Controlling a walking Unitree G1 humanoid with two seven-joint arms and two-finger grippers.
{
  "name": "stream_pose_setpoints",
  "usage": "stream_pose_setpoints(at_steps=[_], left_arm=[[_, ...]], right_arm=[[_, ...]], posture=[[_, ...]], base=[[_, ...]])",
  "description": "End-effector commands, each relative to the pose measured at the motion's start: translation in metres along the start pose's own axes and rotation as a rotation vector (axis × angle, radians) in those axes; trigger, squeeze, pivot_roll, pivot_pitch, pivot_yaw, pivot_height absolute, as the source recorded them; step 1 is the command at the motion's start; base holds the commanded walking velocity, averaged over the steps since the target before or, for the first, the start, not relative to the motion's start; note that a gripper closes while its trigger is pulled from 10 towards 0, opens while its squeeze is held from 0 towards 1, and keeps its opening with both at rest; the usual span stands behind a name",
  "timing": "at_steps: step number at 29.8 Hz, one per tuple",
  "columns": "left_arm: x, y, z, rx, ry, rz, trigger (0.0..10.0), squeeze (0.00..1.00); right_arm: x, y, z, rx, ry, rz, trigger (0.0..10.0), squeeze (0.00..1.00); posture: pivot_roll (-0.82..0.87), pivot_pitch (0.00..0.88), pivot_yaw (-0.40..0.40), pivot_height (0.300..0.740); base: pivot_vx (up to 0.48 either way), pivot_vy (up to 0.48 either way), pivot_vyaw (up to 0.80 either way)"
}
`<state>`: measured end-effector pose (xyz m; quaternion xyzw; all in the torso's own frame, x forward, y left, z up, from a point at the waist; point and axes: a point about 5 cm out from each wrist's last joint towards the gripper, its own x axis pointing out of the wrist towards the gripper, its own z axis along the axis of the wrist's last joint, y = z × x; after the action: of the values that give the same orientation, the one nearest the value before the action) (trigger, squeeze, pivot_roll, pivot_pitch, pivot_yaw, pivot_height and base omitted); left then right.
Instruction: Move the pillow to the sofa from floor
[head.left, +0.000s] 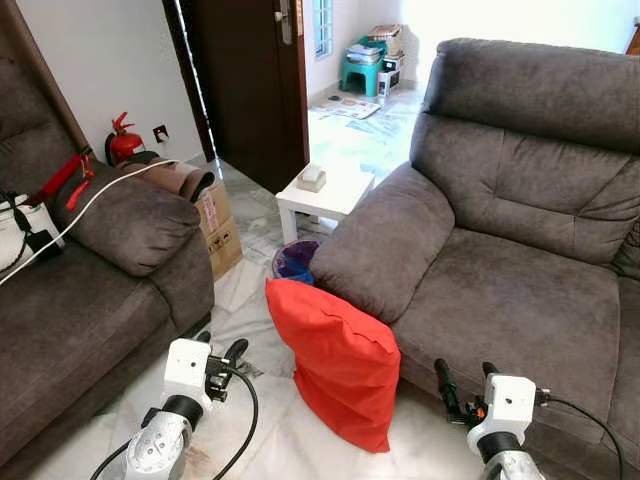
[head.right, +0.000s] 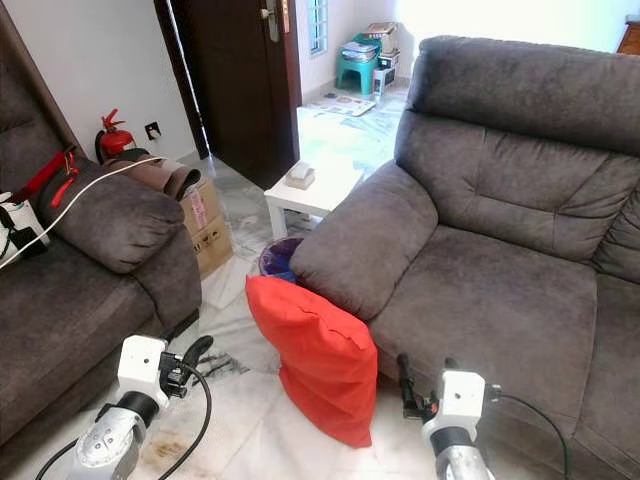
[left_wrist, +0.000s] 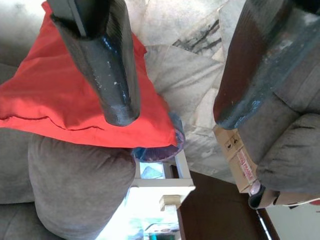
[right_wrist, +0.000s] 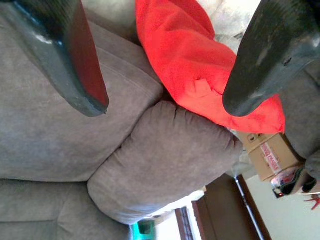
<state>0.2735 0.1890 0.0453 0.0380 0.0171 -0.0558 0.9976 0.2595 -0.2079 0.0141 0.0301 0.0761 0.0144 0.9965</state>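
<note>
Two silver, ribbed metal forearms, each ending in a boxy white wrist housing. Left gripper (head.left: 222, 350) and right gripper (head.left: 465, 371) each with two long, glossy black fingers, rounded at the tips. A black cable looping off each wrist.

Bright daylight pours through the far doorway (head.left: 375, 60), glaring on the tiled floor (head.left: 350, 150); wrist views' near fingers blur.

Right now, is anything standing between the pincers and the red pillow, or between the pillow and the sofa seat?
Nothing visible is in the way. The red pillow stands on the floor against the sofa armrest, between the open left pincer and open right pincer. The seat beside it is bare.
</note>
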Motion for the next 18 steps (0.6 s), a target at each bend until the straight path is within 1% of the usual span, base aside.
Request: stream_pose_setpoints(at_steps=[1,2,5,6,7,9,11,13,15,18], left_arm=[[-0.0032,0.0043,-0.0025,0.005,0.021,0.010,10.0,0.00],[-0.0032,0.0043,-0.0025,0.005,0.021,0.010,10.0,0.00],[-0.0039,0.0061,-0.0034,-0.003,0.025,0.017,10.0,0.00],[-0.0039,0.0061,-0.0034,-0.003,0.025,0.017,10.0,0.00],[-0.0033,0.0076,-0.0045,-0.020,0.030,0.034,10.0,0.00],[-0.0024,0.0080,-0.0045,-0.025,0.031,0.040,10.0,0.00],[-0.0027,0.0076,-0.0050,-0.026,0.033,0.041,10.0,0.00],[-0.0069,0.0056,-0.0101,-0.025,0.050,0.041,10.0,0.00],[-0.0085,0.0053,-0.0121,-0.012,0.059,0.038,10.0,0.00],[-0.0083,0.0044,-0.0121,-0.018,0.060,0.039,10.0,0.00]], right_arm=[[0.0000,0.0042,0.0014,0.008,-0.009,0.013,10.0,0.00],[0.0000,0.0042,0.0014,0.008,-0.009,0.013,10.0,0.00],[-0.0017,0.0039,0.0006,0.045,-0.015,0.015,10.0,0.00],[-0.0017,0.0039,0.0006,0.045,-0.015,0.015,10.0,0.00],[-0.0036,0.0049,-0.0040,0.039,0.010,0.029,10.0,0.00],[-0.0042,0.0027,-0.0071,0.032,0.034,0.017,10.0,0.00],[-0.0038,0.0033,-0.0064,0.040,0.027,0.027,10.0,0.00],[-0.0042,0.0072,-0.0054,0.032,0.014,0.067,10.0,0.00],[-0.0053,0.0086,-0.0048,0.027,0.001,0.077,10.0,0.00],[-0.0054,0.0071,-0.0061,0.036,0.013,0.055,10.0,0.00]], posture=[[-0.03,0.028,0.067,0.720],[-0.03,0.028,0.067,0.720],[-0.03,0.028,0.065,0.720],[-0.03,0.028,0.065,0.720],[-0.03,0.027,0.062,0.720],[-0.03,0.027,0.061,0.720],[-0.03,0.027,0.061,0.710],[-0.03,0.030,0.059,0.695],[-0.03,0.033,0.058,0.695],[-0.03,0.042,0.057,0.695]], base=[[0.000,0.000,0.00],[0.000,0.000,0.00],[0.000,0.000,0.00],[0.000,0.000,0.00],[0.000,0.000,0.00],[0.000,0.000,0.00],[0.000,0.000,0.00],[0.000,0.000,0.00],[0.000,0.000,0.00],[0.000,0.000,0.00]])
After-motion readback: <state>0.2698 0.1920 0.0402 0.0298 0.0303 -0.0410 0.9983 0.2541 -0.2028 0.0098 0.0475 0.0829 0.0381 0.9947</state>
